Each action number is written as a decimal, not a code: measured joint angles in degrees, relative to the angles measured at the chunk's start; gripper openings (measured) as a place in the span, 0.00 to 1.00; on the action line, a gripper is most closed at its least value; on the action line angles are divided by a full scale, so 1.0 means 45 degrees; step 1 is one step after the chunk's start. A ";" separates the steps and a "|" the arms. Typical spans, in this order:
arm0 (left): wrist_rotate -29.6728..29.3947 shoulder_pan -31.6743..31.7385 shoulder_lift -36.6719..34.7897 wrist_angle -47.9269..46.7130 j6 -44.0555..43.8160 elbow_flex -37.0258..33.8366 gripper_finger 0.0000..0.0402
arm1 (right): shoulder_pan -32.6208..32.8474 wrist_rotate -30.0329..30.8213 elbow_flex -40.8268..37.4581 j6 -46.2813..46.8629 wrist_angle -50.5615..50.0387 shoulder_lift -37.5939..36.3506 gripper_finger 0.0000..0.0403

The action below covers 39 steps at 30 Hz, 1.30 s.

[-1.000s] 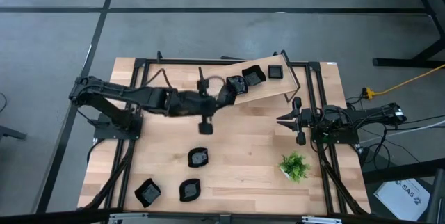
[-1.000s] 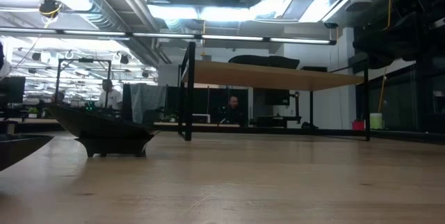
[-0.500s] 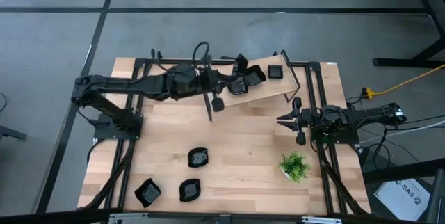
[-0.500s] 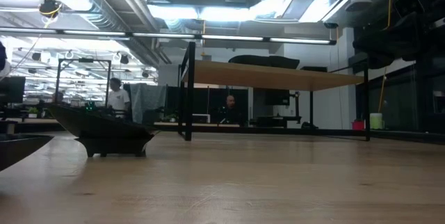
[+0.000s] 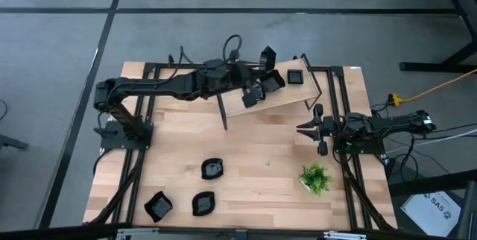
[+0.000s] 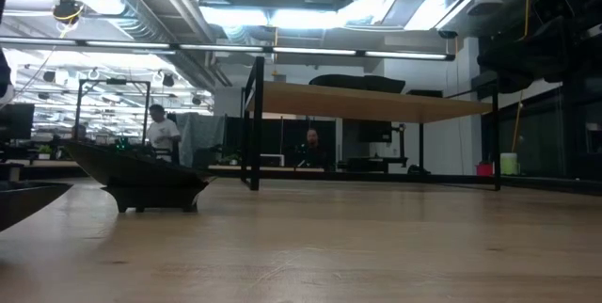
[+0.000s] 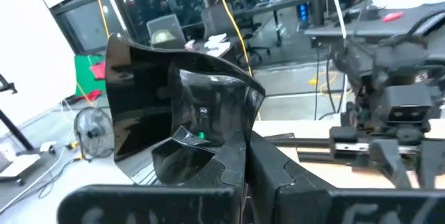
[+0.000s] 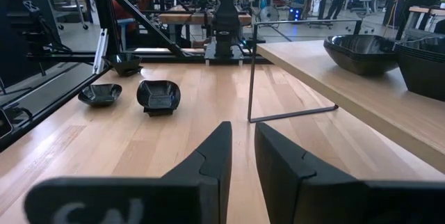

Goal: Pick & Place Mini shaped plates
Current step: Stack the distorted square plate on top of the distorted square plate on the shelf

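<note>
My left gripper (image 5: pixel 261 67) reaches out high over the far side of the raised wooden shelf (image 5: pixel 287 98) and is shut on a glossy black mini plate (image 7: pixel 181 113), which in the high view shows as the plate (image 5: pixel 267 55). Three more plates (image 5: pixel 272 81) (image 5: pixel 296 77) rest on the shelf. Three plates (image 5: pixel 213 168) (image 5: pixel 203 203) (image 5: pixel 158 206) sit on their feet on the table's near left. My right gripper (image 5: pixel 309 128) waits at the table's right, with only a narrow gap between its fingers (image 8: pixel 240 147) and nothing in it. My left gripper pinches the plate's rim (image 7: pixel 233 137) between its two fingers, which run roughly level. The plate stands on edge above the fingers, its hollow side turned toward the wrist camera. It is lifted clear of the shelf and the table.
A small green potted plant (image 5: pixel 316 177) stands at the near right. Black frame bars (image 5: pixel 149 67) run round the table and a thin wire leg (image 8: pixel 250 78) props the shelf. Bare wood lies across the table's middle (image 5: pixel 261 143).
My left gripper, still shut on the plate, has swung from the shelf's near left end toward the table's far edge and right, rising a little and rolling at the wrist. The plate has gone with it, up and over the shelf.
</note>
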 joint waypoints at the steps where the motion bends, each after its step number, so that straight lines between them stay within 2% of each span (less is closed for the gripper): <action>1: 0.0000 0.0053 0.0232 -0.0241 -0.0007 0.0284 0.00 | 0.0001 -0.0001 0.0000 0.0000 -0.0005 -0.0001 0.16; 7: -0.0015 0.0237 0.1538 -0.1390 -0.0170 0.1790 0.00 | 0.0001 0.0000 0.0000 0.0000 0.0000 -0.0001 0.16; 11: -0.0647 0.0237 0.2282 -0.2229 -0.0548 0.2241 0.01 | 0.0001 0.0000 0.0000 0.0000 0.0000 -0.0001 0.16; 16: -0.1609 0.0256 0.2774 -0.2961 -0.1876 0.2282 0.01 | 0.0001 -0.0002 0.0000 0.0000 -0.0005 0.0000 0.16; 22: -0.1303 0.0382 0.3272 -0.3041 -0.4011 0.2282 0.01 | 0.0001 0.0000 0.0000 0.0000 -0.0004 0.0003 0.16; 39: -0.1252 0.0365 0.3508 -0.3673 -0.5253 0.2282 0.01 | 0.0001 0.0000 0.0000 0.0000 -0.0001 0.0003 0.16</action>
